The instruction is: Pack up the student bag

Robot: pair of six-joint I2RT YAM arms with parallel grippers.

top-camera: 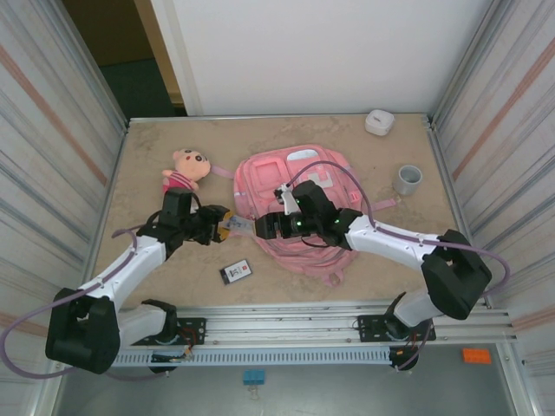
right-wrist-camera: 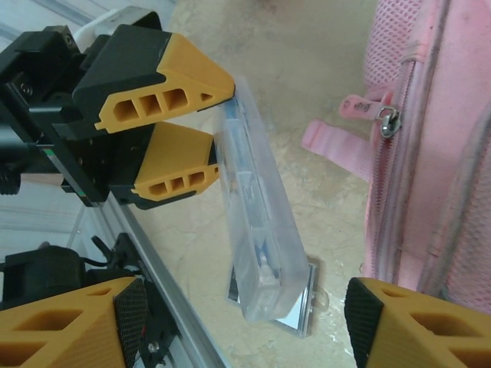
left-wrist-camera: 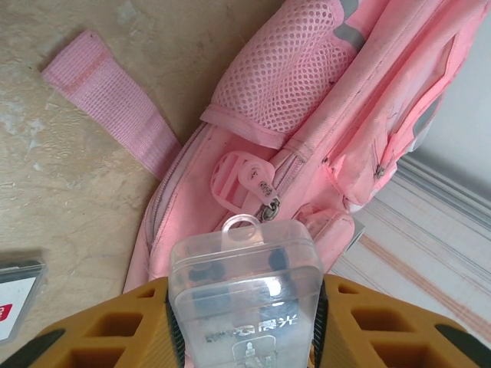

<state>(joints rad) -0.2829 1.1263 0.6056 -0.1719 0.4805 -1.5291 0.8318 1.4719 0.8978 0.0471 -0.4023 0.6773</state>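
Note:
The student bag (top-camera: 299,199) is a large pink backpack lying flat mid-table; its mesh side pocket and zip pulls show in the left wrist view (left-wrist-camera: 322,130). My left gripper (top-camera: 224,227) is shut on a clear plastic case (left-wrist-camera: 245,295) and holds it in the air just left of the bag. My right gripper (top-camera: 260,228) faces it, open. In the right wrist view the case's free end (right-wrist-camera: 261,245) hangs between the right fingers (right-wrist-camera: 391,326) without touching them. The bag's zipped edge (right-wrist-camera: 430,153) runs along the right.
A flat card-backed packet (top-camera: 236,271) lies on the table under the case, near the front rail. A plush doll (top-camera: 184,169) sits left of the bag, with a loose pink strap (left-wrist-camera: 115,107) nearby. A grey cup (top-camera: 408,179) and a white object (top-camera: 379,121) stand at the back right.

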